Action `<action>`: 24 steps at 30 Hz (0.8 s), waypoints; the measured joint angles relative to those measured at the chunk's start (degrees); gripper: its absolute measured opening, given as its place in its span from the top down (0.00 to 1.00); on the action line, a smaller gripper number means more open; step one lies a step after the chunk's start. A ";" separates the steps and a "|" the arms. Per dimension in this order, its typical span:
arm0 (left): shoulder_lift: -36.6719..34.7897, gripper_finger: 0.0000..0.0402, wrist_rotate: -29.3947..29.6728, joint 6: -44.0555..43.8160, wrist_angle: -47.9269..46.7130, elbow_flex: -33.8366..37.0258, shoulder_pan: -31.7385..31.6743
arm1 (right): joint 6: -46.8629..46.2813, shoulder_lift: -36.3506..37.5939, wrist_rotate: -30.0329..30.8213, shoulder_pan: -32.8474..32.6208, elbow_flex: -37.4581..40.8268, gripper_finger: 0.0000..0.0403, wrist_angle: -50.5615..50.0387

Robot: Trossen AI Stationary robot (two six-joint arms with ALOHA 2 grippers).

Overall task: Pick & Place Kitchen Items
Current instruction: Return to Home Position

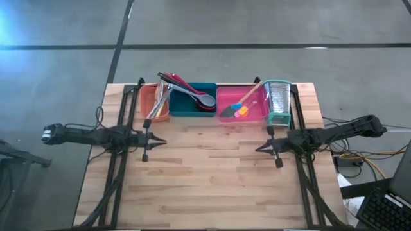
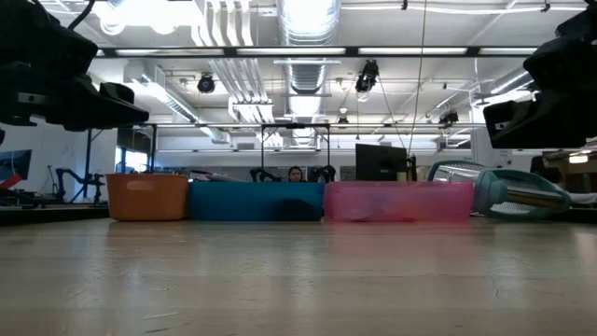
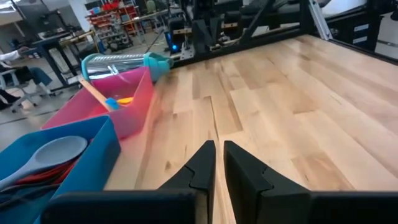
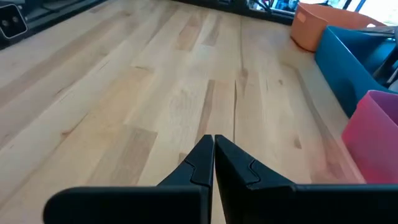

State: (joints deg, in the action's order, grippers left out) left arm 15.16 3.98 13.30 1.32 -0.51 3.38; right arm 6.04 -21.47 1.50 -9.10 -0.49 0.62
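Observation:
Three trays stand in a row at the table's far edge. The orange tray (image 1: 154,102) holds metal tongs (image 1: 158,102). The teal tray (image 1: 192,99) holds red, black and grey long-handled spoons (image 1: 192,93); the grey spoon (image 3: 53,152) shows in the left wrist view. The pink tray (image 1: 241,104) holds a spatula with a wooden handle (image 1: 241,102) and small blue and orange tools (image 1: 241,111). My left gripper (image 1: 160,141) hovers shut over the left half of the table. My right gripper (image 1: 258,149) hovers shut over the right half. Both are empty.
A metal box grater with teal trim (image 1: 278,101) lies on its side just right of the pink tray. Bare wood (image 1: 205,173) fills the middle and near part of the table between the two arms. Black frame rails (image 1: 122,115) run along both sides.

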 joint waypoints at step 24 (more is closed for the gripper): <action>-0.02 0.90 0.46 -0.02 0.33 0.02 0.00 | 0.00 0.02 0.00 0.00 -0.02 0.98 0.04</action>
State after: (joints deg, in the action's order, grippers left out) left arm 15.14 4.45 13.28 1.65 -0.49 3.38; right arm 6.04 -21.45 1.50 -9.10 -0.51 0.67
